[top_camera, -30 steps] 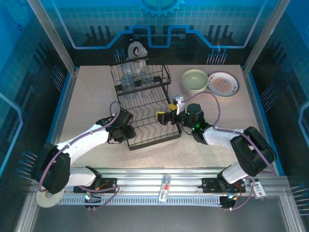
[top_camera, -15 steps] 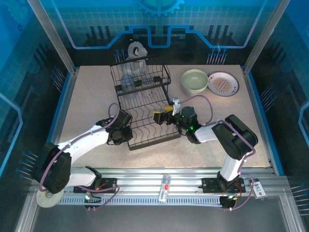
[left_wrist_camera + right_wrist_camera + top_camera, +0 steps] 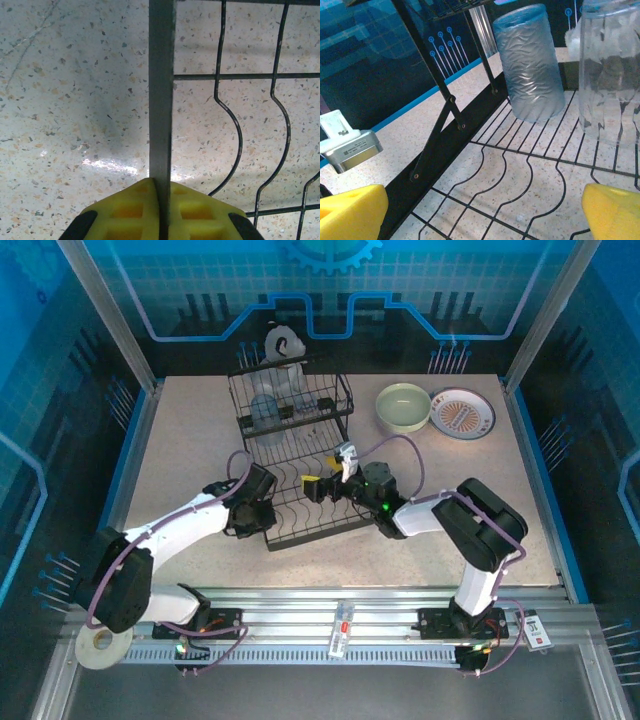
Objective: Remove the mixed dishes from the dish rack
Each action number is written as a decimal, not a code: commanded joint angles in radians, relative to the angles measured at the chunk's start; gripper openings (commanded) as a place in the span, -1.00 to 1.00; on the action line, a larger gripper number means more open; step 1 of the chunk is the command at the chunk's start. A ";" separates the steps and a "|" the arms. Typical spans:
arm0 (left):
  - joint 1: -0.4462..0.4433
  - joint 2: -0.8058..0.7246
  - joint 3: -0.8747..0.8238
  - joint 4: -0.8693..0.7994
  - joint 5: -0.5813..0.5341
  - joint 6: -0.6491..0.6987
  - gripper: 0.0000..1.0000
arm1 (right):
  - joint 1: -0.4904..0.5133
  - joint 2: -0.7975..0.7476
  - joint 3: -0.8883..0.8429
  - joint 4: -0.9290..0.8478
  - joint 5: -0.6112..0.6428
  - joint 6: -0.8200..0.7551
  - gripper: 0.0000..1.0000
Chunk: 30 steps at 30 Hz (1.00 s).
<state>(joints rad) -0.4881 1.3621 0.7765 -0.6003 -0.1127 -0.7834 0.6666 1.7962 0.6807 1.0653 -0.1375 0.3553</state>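
Green bowl (image 3: pixel 403 407) and plate (image 3: pixel 462 413) are out, far right — two tumblers (image 3: pixel 529 65) to go; my left gripper (image 3: pixel 160 202) clamps the rack (image 3: pixel 300 495), right gripper (image 3: pixel 318 485) agape

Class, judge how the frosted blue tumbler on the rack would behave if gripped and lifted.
The tumbler probably tips easily: it is tall and narrow, standing on spaced rack wires. Its rippled wall may aid grip, though it looks glossy. Being round, it would likely roll if toppled.

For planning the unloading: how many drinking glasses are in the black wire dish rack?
2. On the black wire dish rack's floor: a frosted bluish ribbed tumbler near the side rail, and a clear tumbler to its right in the right wrist view. Others may be hidden.
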 commanded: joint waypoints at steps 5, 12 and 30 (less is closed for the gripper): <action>0.002 0.061 -0.002 0.047 0.082 -0.010 -1.00 | 0.042 0.101 0.017 0.172 0.085 -0.166 1.00; 0.002 0.081 0.009 0.027 0.111 -0.007 -1.00 | 0.066 0.239 0.058 0.352 0.224 -0.202 1.00; -0.010 0.074 0.024 -0.027 0.143 0.007 -1.00 | 0.075 0.338 0.297 0.137 0.608 -0.080 0.90</action>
<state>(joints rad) -0.4904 1.4136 0.8288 -0.6426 -0.1078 -0.7761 0.7547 2.1284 0.9382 1.2560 0.3981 0.2195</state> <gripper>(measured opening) 0.072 0.953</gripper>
